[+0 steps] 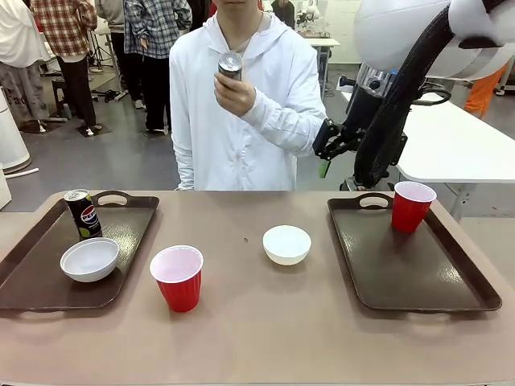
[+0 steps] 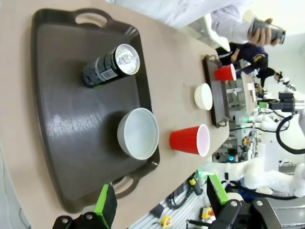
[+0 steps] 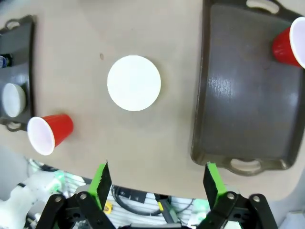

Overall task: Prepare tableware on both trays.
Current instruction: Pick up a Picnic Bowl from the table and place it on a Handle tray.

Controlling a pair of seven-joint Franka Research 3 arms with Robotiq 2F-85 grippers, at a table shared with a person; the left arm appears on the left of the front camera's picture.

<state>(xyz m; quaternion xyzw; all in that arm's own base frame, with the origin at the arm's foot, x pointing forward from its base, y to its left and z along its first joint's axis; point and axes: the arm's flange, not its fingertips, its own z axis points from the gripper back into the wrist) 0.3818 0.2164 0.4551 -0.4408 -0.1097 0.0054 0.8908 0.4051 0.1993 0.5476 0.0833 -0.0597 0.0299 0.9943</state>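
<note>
While holding left end effector (image 2: 160, 191) and right end effector (image 3: 156, 174) spread and empty, probably awaits the can (image 1: 230, 64) raised in person's hand (image 1: 237, 95).

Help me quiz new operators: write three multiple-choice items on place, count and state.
1. One can stands on the left tray; where is the other can? A in a cup; B on the table; C in the person's hand.
2. How many things sit on the left tray? A three; B two; C one.
3. The right gripper is: A open, empty; B shut on a cup; C shut on a bowl.
Answers: C, the hand holds it up; B, just can and bowl; A, fingers apart with nothing between.
</note>
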